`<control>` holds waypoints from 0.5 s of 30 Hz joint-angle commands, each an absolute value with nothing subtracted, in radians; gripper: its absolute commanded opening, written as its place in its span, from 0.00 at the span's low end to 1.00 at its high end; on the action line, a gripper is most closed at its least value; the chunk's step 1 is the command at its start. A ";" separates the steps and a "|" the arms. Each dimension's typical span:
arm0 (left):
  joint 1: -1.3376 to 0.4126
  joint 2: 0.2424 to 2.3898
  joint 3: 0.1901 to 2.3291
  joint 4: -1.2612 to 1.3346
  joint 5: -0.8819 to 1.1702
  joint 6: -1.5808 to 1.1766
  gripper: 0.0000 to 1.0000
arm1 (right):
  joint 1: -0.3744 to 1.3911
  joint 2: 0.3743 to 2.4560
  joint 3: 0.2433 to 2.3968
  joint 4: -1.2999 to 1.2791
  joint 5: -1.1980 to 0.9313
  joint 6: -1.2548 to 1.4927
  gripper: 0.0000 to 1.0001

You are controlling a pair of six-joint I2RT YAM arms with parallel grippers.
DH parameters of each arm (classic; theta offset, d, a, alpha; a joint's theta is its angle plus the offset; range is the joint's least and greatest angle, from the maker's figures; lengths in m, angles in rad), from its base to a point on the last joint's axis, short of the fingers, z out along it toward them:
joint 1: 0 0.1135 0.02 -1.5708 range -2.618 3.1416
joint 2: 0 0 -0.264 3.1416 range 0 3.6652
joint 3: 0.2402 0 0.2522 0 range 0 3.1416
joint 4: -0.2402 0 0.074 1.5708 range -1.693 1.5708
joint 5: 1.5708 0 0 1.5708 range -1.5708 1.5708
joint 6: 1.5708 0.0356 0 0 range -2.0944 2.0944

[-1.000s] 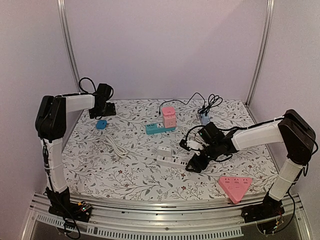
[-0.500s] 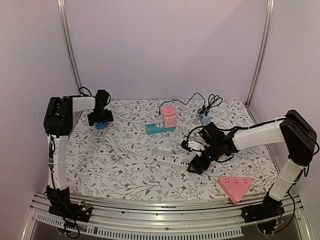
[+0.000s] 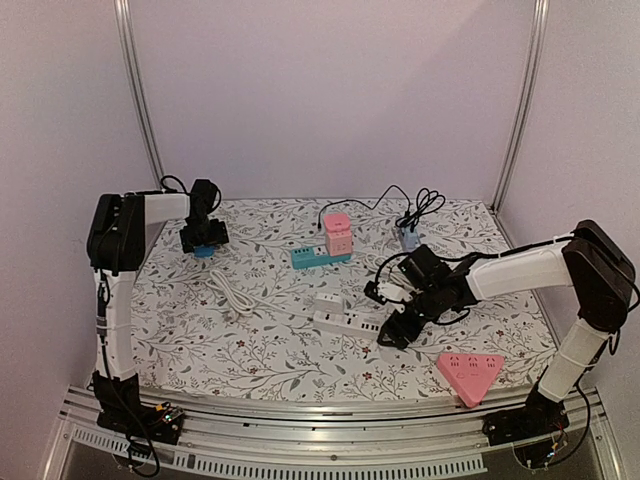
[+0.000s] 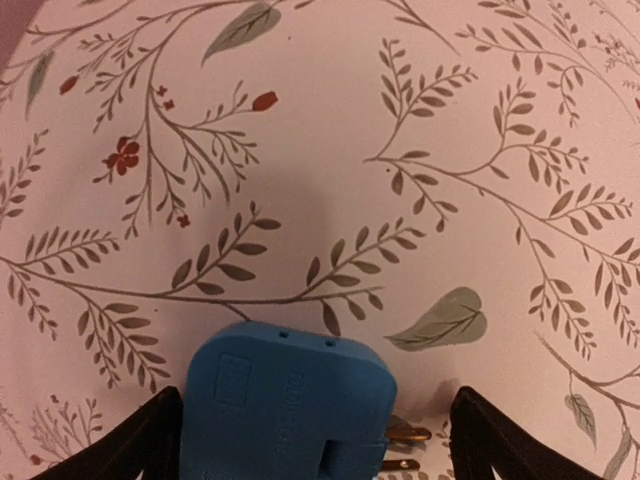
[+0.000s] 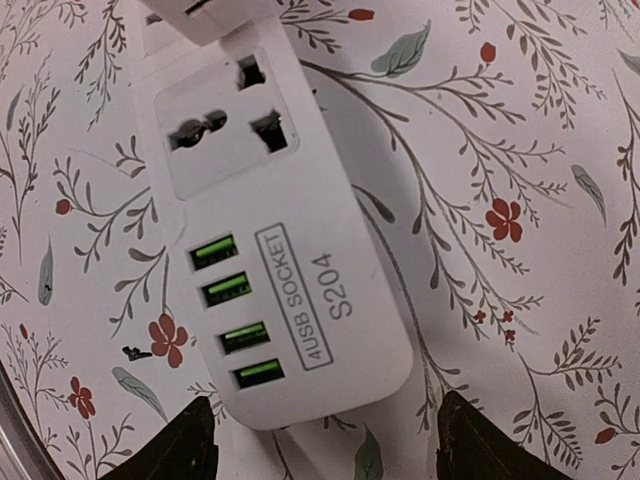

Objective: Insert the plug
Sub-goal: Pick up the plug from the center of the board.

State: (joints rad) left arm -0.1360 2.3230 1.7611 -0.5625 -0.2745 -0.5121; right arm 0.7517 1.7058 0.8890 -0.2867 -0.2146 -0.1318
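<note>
Grabbing step: down over the blue plug [image 4: 285, 385], back left on the table [image 3: 270, 350], with the left gripper [image 4: 312, 430] spread wide, no squeeze yet. Wide too with the right gripper [image 5: 325, 405], above the white power strip [image 5: 270, 250]. Next — squeeze, lift, carry to a socket [image 5: 225, 115].

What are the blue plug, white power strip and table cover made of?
Blue plug: likely moulded plastic, matte, embossed lettering; brass-coloured metal prongs. White power strip: plastic, smooth, slightly glossy, printed label. Table cover: printed floral sheet, matte; cloth or vinyl, can't tell.
</note>
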 commanded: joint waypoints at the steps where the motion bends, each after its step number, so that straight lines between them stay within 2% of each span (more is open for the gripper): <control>1: -0.131 2.354 1.800 -0.590 -0.166 -0.453 0.88 | 0.753 1.668 0.904 -0.304 -0.198 -0.126 0.74; 5: -0.146 2.324 1.781 -0.580 -0.169 -0.426 0.77 | 0.754 1.667 0.912 -0.314 -0.195 -0.128 0.74; 15: -0.155 2.319 1.788 -0.583 -0.168 -0.402 0.78 | 0.753 1.663 0.918 -0.328 -0.199 -0.130 0.75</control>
State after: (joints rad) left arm -0.1432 2.3245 1.7771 -0.5629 -0.1890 -0.4305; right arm 0.7517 1.6939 0.9024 -0.3088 -0.2108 -0.1329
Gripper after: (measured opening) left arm 0.770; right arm 0.746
